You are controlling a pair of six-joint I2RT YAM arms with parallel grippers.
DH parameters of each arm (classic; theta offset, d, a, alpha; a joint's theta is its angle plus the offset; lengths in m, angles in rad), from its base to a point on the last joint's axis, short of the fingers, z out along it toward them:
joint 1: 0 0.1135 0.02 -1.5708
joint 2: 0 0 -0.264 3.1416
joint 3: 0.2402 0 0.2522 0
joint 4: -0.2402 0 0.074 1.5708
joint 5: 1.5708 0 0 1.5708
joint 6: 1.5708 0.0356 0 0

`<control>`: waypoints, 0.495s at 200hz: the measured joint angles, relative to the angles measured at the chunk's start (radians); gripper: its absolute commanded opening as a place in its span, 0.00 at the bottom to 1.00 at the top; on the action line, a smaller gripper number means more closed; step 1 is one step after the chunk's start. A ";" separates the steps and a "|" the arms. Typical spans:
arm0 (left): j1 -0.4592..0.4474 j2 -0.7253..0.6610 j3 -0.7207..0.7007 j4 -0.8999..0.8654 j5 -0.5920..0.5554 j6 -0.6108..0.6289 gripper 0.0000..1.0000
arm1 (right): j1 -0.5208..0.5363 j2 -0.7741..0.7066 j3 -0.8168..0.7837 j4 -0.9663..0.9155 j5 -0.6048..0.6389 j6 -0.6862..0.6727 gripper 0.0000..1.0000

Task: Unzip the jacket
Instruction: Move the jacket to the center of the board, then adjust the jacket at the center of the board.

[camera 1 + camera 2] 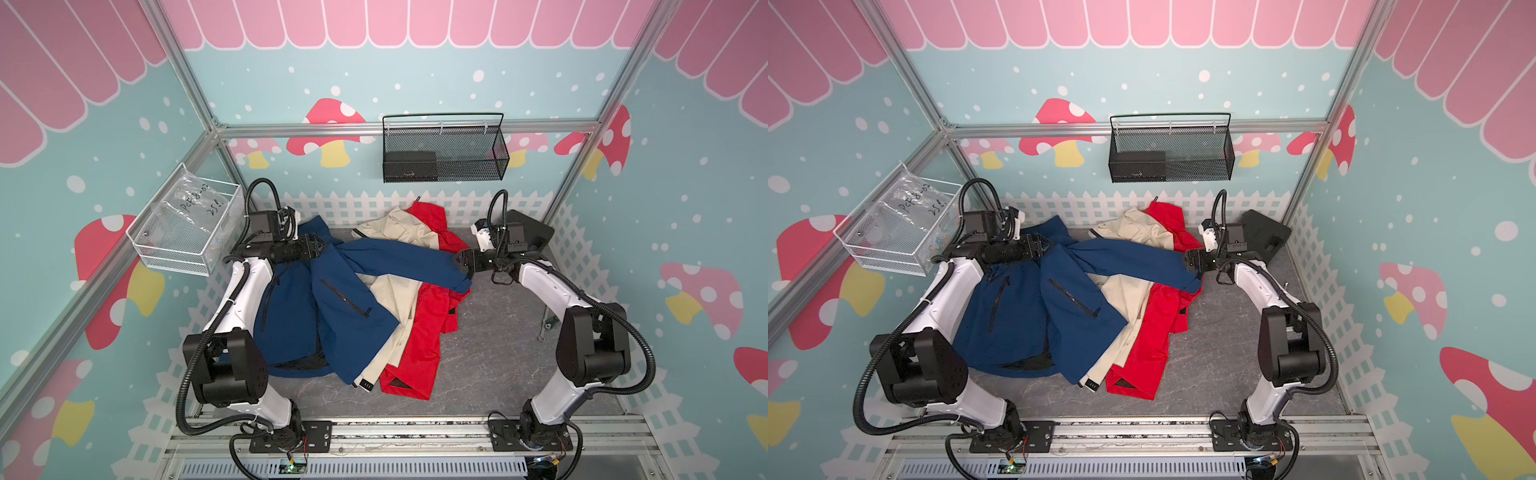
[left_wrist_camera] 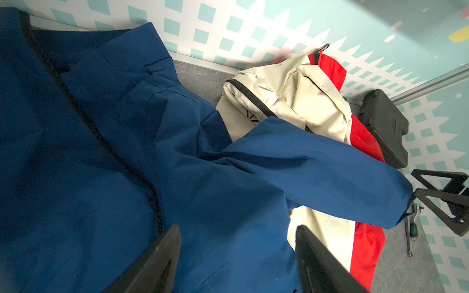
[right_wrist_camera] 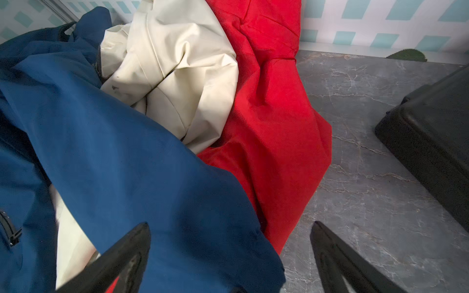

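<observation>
Lying on the grey marbled tabletop (image 1: 498, 353), the navy-blue fabric jacket (image 1: 332, 299) overlaps a cream jacket (image 1: 390, 291). Left gripper (image 2: 238, 228) and right gripper (image 3: 230, 224) gape, empty. Zipper pull seems hidden; pinching blind could snag cloth.

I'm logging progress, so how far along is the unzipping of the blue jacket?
Done: nothing visible. The zip on the blue jacket looks closed from the collar down.
In hand: the left fingers hang open over the chest beside the zip. The right fingers are open at the sleeve cuff, gripping nothing.
Left: find the pull and run it down.
</observation>
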State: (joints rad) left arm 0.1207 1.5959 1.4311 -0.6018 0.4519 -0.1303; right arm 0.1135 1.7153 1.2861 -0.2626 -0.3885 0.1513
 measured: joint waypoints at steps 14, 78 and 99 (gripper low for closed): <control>0.000 0.005 0.000 0.000 -0.005 0.000 0.73 | -0.003 0.002 -0.023 0.005 -0.029 0.007 0.98; 0.000 0.009 0.000 0.000 -0.013 -0.001 0.73 | 0.003 -0.025 -0.161 0.055 -0.130 0.078 0.01; 0.000 0.009 0.000 0.001 -0.012 0.000 0.73 | 0.041 -0.096 -0.168 0.049 -0.097 0.081 0.00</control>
State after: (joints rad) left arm 0.1207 1.6047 1.4311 -0.6006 0.4400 -0.1307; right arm 0.1543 1.6192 1.1183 -0.2134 -0.4858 0.2325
